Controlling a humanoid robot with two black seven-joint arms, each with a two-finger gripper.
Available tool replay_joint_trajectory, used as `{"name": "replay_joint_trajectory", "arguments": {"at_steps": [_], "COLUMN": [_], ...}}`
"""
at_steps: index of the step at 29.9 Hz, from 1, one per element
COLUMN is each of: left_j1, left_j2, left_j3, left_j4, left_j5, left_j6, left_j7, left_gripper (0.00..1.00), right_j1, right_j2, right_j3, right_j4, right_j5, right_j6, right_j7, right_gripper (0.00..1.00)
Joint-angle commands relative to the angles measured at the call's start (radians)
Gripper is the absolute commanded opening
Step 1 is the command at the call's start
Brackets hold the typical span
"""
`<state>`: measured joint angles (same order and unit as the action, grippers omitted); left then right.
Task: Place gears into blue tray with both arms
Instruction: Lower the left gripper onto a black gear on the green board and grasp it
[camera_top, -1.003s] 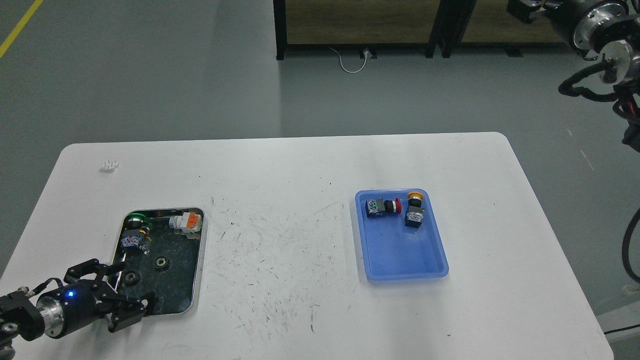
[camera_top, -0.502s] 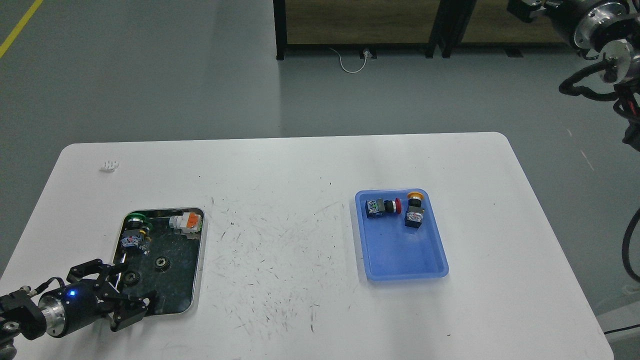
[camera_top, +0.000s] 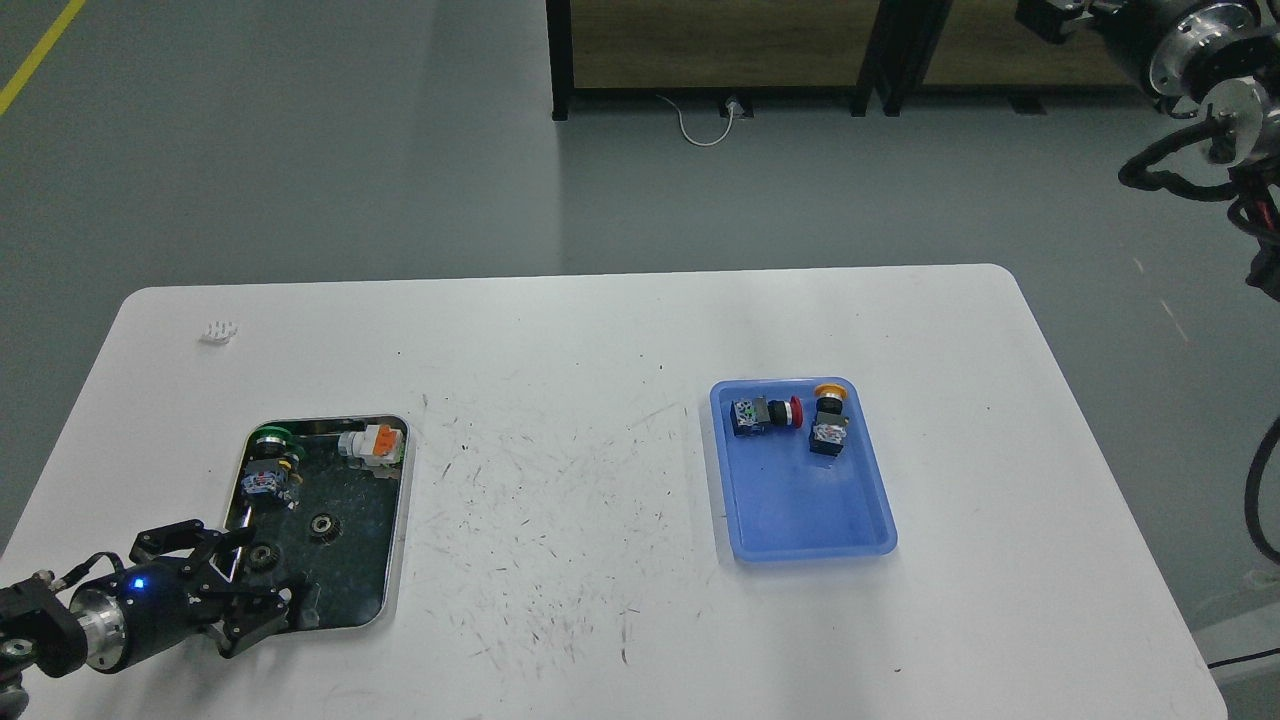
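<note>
Approach phase, by the look of it: left claw (camera_top: 250, 590) low at the near left corner of the counter (camera_top: 600, 330), fingers spread wide, upper finger (camera_top: 185, 535) over the steel tray's (camera_top: 398, 520) near-left rim, lower finger (camera_top: 262, 625) at its near edge. Nothing held between them.

Both gears lying flat on the dark bottom of that steel tray: nearer gear (camera_top: 264, 555) between the spread fingertips, at about 2 o'clock from the claw; farther gear (camera_top: 322, 524) a little further on, toward 2 o'clock. Two push-button switches at the tray's far end, green-capped switch (camera_top: 268, 462) and orange-capped switch (camera_top: 372, 443), clear of the gears.

Blue tray (camera_top: 860, 540) well apart, out at 3 o'clock across the counter, already holding a red-capped switch (camera_top: 765, 413) and a yellow-capped switch (camera_top: 828, 420), no gear in it yet.

Right arm (camera_top: 1200, 70) raised high at the upper right corner; its claw cannot be made out, so open or closed cannot be told.

Next, likely: with the fingers already astride the nearer gear, careful closing on a thin flat piece hard against the tray floor. Risk of the gear skidding or of a finger catching the rim.
</note>
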<state>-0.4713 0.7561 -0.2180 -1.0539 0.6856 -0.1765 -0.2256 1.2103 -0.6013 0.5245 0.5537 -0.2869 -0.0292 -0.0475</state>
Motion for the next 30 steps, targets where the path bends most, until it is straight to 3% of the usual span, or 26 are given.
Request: {"name": "replay_joint_trajectory", "arguments": {"at_steps": [1,14,30], "left_j1": [-0.001,-0.004,-0.009], "left_j2": [0.0,0.0,0.0], "left_j3": [-0.001,-0.001,-0.001], "left_j4": [0.0,-0.002,-0.002], "left_j5": [0.0,-0.001,-0.003], "left_j6": [0.0,-0.001,-0.009], "left_j7": [0.02,0.037,0.045], "left_gripper": [0.7,0.64,0.34], "right_j1": [0.0,0.0,0.0], "right_j2": [0.0,0.0,-0.002], "right_j3": [0.0,0.0,0.0], "right_j4": [0.0,-0.002,-0.002], "right_j5": [0.0,0.0,0.0], "right_j6": [0.0,0.0,0.0], "right_j7": [0.001,0.001,0.001], "right_gripper": [0.99,0.99,0.99]}}
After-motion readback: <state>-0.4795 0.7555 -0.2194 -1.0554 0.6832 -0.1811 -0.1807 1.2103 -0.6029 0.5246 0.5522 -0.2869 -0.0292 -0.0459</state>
